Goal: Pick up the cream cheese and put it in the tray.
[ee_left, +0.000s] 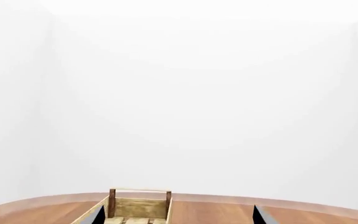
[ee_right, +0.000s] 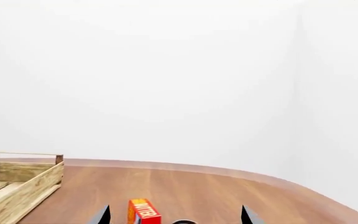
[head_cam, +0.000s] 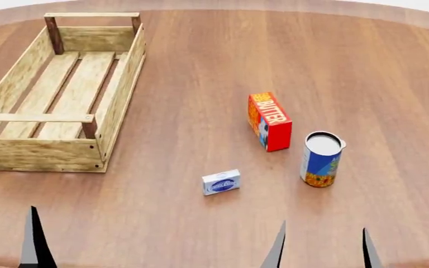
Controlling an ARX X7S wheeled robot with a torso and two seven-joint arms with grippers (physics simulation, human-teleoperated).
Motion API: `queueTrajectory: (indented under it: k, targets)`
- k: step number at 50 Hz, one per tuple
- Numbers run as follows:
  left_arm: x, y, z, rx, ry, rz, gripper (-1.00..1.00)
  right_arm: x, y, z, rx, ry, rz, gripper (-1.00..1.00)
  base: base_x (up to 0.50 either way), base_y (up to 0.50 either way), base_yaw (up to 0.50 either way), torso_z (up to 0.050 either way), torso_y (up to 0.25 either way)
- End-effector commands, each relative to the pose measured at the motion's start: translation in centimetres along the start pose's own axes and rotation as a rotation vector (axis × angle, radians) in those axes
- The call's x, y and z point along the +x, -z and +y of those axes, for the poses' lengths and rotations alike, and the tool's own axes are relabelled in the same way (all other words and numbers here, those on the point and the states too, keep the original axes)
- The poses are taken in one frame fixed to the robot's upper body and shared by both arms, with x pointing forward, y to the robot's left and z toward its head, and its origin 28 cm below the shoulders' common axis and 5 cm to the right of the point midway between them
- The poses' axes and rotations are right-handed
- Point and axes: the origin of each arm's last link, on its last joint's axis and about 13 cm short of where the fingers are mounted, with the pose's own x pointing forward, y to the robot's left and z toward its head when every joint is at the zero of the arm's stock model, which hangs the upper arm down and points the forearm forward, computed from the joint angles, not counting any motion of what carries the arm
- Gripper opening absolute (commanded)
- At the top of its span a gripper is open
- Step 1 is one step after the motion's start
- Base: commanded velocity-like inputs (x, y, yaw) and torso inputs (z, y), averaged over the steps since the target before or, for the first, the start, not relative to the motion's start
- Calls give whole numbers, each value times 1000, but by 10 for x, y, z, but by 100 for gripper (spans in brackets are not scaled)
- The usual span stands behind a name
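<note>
White-grey with a dark blue oval on its top, the cream cheese (head_cam: 221, 182) lies flat on the brown wooden table (head_cam: 363, 67), near the robot's edge and roughly in the middle of the head view. Nothing touches it. Beyond it and to its right stands the red-orange butter box (head_cam: 269, 121), upright on a long edge, and just right of that the blue-orange can (head_cam: 322, 159) stands upright; both are apart from the cream cheese and from each other.

Well to the left sits the tray (head_cam: 118, 89), a long crate of pale wood with dark corner posts and a slatted bottom. Its slats are bare, and a top rail spans its far end.

At the bottom of the head view, the right end effector (head_cam: 322, 245) shows only as two dark fingertips with a clear gap between them, so its jaws stand spread and hold nothing; it is nearer the robot than the cream cheese and a little to its right. The left end effector (ee_left: 179, 214) shows two tips wide apart in its wrist view, also holding nothing, pointed toward the tray's far end.

As a judgement, the task has barely begun: no reach, grasp, lift or carry is done. All of it remains, and the right arm looks better placed for the pick.
</note>
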Motion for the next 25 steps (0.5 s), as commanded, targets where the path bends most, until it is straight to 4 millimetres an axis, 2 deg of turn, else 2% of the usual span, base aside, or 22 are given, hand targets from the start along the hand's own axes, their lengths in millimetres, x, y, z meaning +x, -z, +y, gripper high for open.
queueTrajectory:
  k: [1,25]
  targets:
    - [-1,0,0,1,5,0,100,0,0,1,-6,1,1,100,0,125,0,0,0]
    - [-3,-1,0,1,10,-7,100,0,0,3,-15,-14,1,100,0,138,0,0,0]
